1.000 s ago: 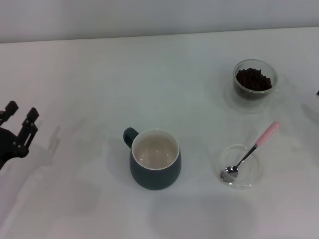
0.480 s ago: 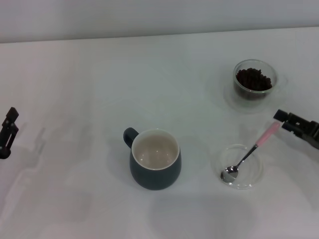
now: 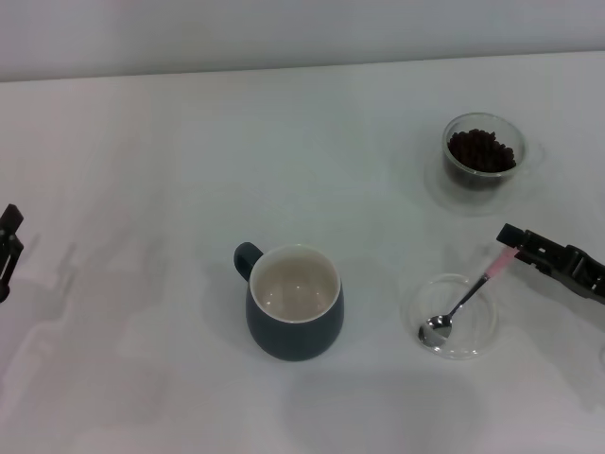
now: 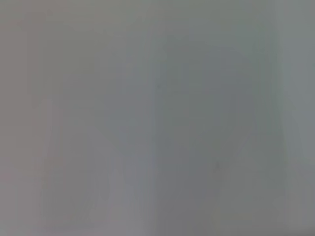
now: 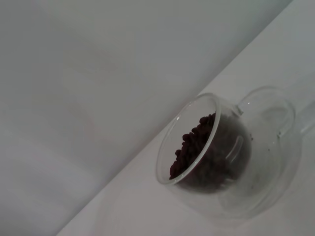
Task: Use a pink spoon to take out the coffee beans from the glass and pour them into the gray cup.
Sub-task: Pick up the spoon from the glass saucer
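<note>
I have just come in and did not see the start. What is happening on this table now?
The right gripper is at the pale handle end of the pink spoon, whose bowl lies in a shallow clear dish. Whether it grips the handle yet cannot be told. The coffee beans are all in the glass at the far right, and the gray cup in the middle is empty. The left gripper is at the table's left edge, away from everything.

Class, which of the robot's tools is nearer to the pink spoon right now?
The right tool is nearer: it sits at the end of the pink spoon's handle. The left tool is far away at the table's opposite edge, beyond the gray cup.
</note>
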